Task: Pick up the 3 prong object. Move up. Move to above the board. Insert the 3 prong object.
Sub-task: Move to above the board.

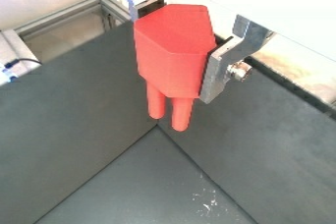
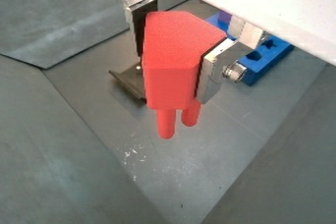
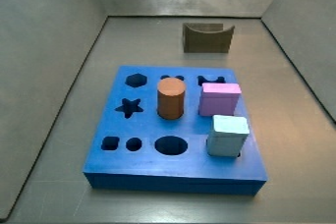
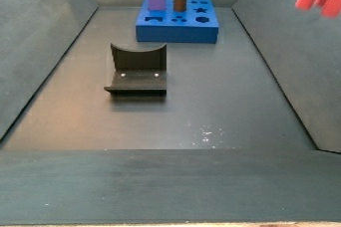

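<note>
3 prong object [image 1: 171, 56] sits pinched by its faceted head between the gripper [image 2: 178, 56] plates, legs hanging free, lifted clear of the grey floor [image 1: 105, 149]. Looks like light, rigid, smooth plastic, so it may slip; the flat head sides seem the right hold. Fixture [image 2: 129, 81] below, board [image 2: 260, 56] off beside it, well apart in a side view [image 4: 180, 27].

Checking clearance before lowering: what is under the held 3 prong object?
Under the 3 prong object, shut in the gripper, lies bare grey floor; the fixture sits partly covered behind it.
</note>
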You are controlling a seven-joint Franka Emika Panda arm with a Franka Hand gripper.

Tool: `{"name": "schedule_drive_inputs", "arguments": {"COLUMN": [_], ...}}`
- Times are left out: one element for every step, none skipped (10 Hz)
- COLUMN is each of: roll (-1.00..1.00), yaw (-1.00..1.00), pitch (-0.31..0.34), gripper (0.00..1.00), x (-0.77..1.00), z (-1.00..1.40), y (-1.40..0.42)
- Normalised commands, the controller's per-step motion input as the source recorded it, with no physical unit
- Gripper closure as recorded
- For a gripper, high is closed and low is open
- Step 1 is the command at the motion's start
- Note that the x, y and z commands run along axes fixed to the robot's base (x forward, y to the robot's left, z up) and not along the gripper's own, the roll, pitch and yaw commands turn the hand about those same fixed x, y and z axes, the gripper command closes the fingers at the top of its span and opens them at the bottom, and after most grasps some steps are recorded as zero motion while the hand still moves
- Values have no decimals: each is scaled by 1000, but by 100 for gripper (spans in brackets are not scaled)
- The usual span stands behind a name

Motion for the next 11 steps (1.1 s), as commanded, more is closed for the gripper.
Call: {"name": "schedule_drive_inputs", "arguments": {"roll": [35, 39, 40, 110, 116, 76, 1, -7, -11, -15, -10], "yaw": [-12, -8, -4, -264, -212, -113, -67, -23, -2, 3, 7], "pitch": [78, 79, 80, 394, 368, 298, 215, 154, 130, 109, 99], "gripper": [100, 100, 100, 100, 100, 100, 100, 100, 100, 100, 100], "x": [-4, -4, -5, 287, 289, 293, 296, 300, 303, 310, 316], "z": [554, 356, 208, -59, -59, -58, -59, -56, -55, -53, -53], "y": [12, 5, 2, -1000, -1000, -1000, -1000, -1000, -1000, -1000, -1000]}}
